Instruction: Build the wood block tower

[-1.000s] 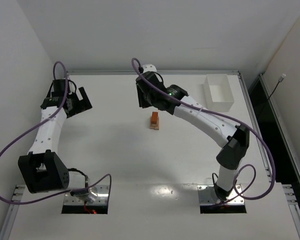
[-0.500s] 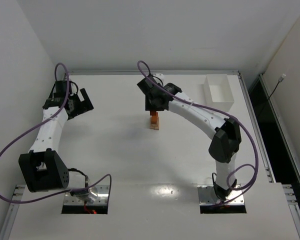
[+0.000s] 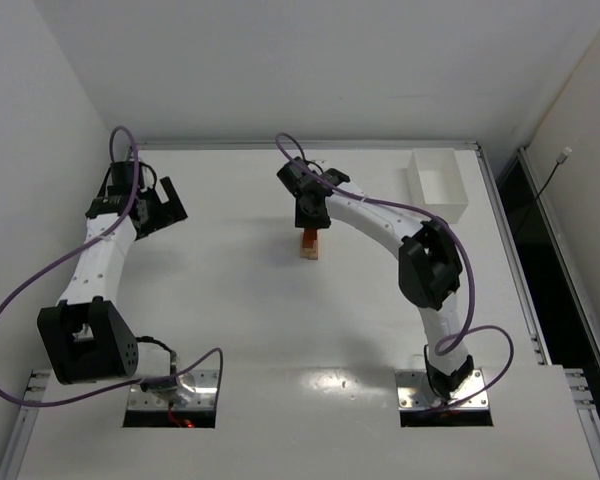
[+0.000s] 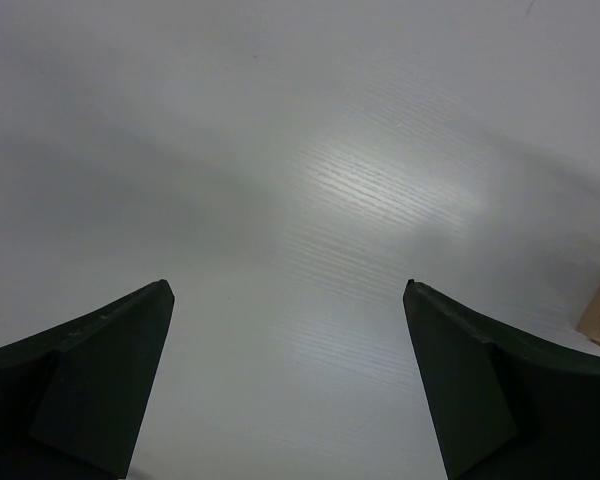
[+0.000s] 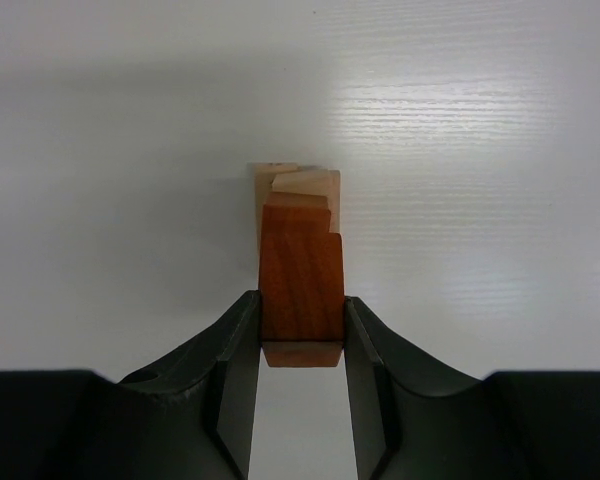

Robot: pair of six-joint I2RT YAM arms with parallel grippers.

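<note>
The tower (image 3: 308, 245) stands upright mid-surface, long axis vertical, and its orange block (image 5: 300, 285) sits dead between the right fingers (image 5: 232, 380). They're narrowed onto its two side faces and holding it, with the tan pieces (image 5: 298, 182) stacked straight below. So the block lies right in line with those fingers, and any release or lift runs along that vertical line. The right arm (image 3: 380, 215) is on it. The left fingers (image 4: 90, 390) hang wide apart and hold nothing, well off at the far left of the surface (image 3: 230, 300). A second ago the right wrist sat up and left of the tower, clear of it. Now it's down over the top, elbow swung in. The left arm hasn't budged.
</note>
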